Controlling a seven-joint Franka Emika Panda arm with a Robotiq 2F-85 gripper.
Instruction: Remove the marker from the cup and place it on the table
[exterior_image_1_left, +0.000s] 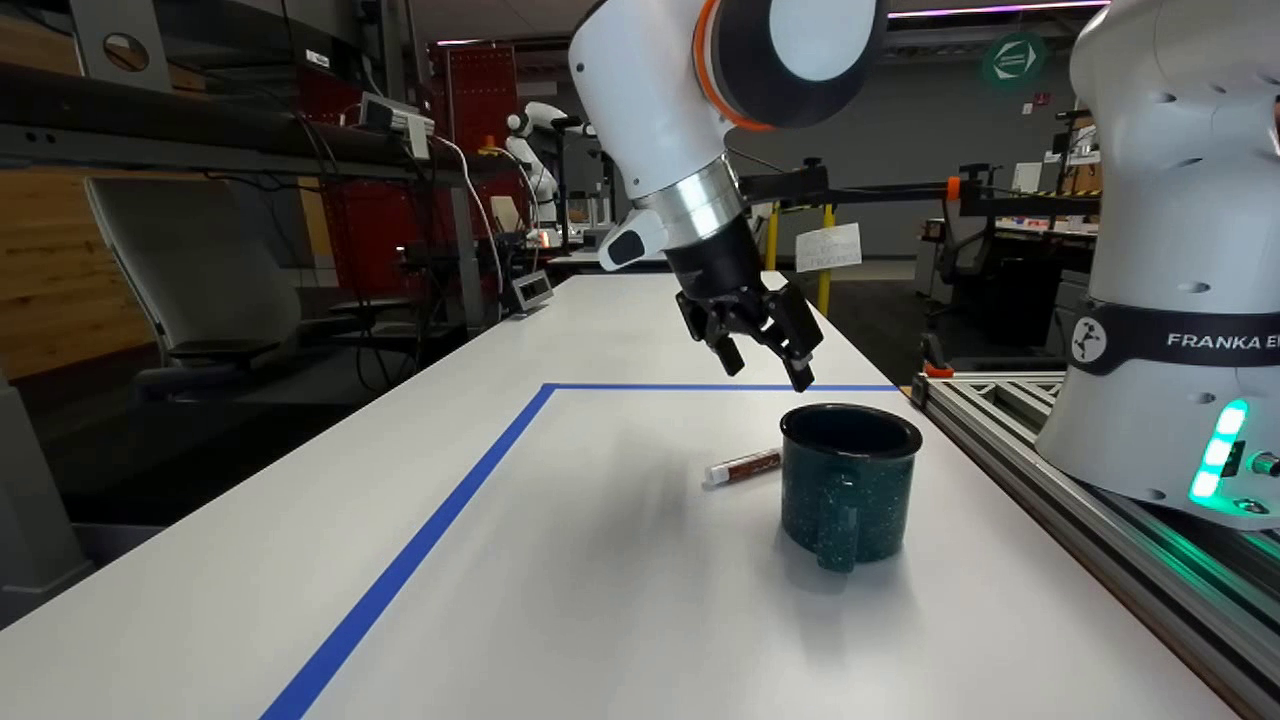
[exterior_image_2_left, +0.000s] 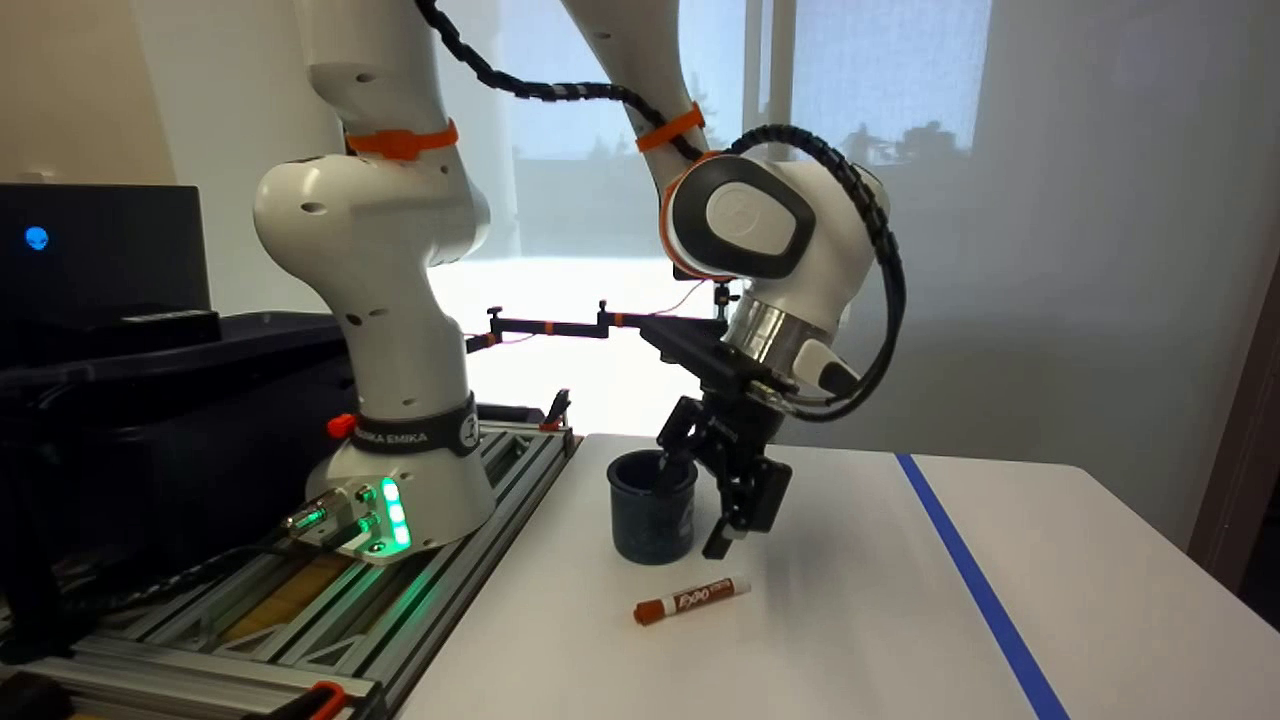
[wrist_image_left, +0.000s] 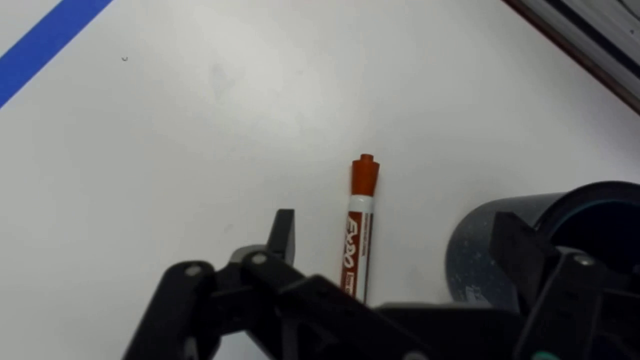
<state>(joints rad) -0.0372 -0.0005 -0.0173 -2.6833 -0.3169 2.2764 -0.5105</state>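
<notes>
The marker (exterior_image_2_left: 692, 600) lies on its side on the table (exterior_image_1_left: 600, 590), outside the cup (exterior_image_1_left: 850, 490) and near it, its capped end turned toward the side where the robot base (exterior_image_2_left: 410, 470) stands. In the wrist view a strip of bare surface parts the two. The cup stands upright, and no pen shows above its rim. Near both, raised off the table, the end effector (wrist_image_left: 395, 225) hangs tilted with its fingers spread wide, holding nothing; in the wrist view one finger overlaps the cup, and whether they touch I cannot tell. The blue tape line (exterior_image_1_left: 450, 510) runs farther out, well apart from the marker. Judging by this layout, the removing and the placing both look done; what is left is probably just drawing the arm away without nudging the cup.
</notes>
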